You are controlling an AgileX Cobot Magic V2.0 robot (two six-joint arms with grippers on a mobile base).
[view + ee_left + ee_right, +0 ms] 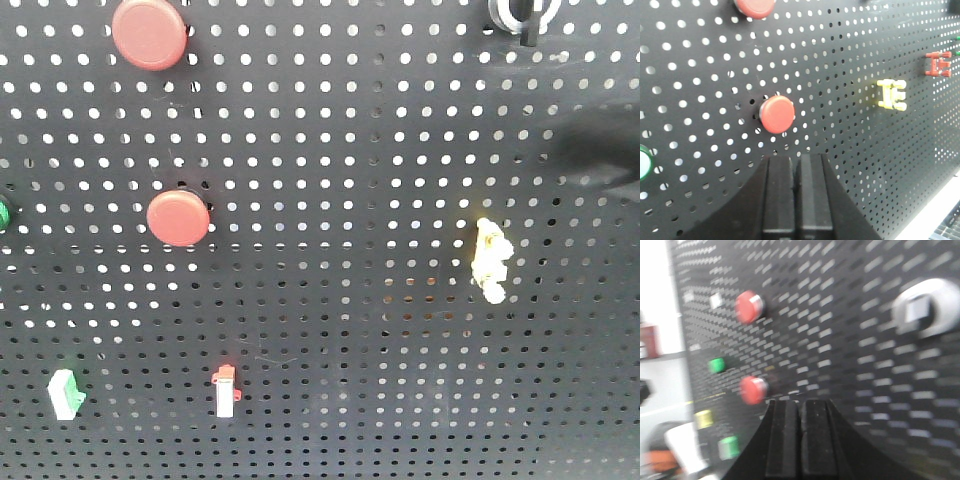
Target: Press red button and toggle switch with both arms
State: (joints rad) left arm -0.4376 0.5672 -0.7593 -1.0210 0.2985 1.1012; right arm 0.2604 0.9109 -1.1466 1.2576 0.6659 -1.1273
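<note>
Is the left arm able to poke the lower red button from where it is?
Probably yes. The left gripper, shut, points toward the lower red button, and nothing shows between them in the wrist view.

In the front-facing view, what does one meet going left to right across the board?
green button → green-and-white switch → lower red button → white switch with a red tip → toggle switch
</note>
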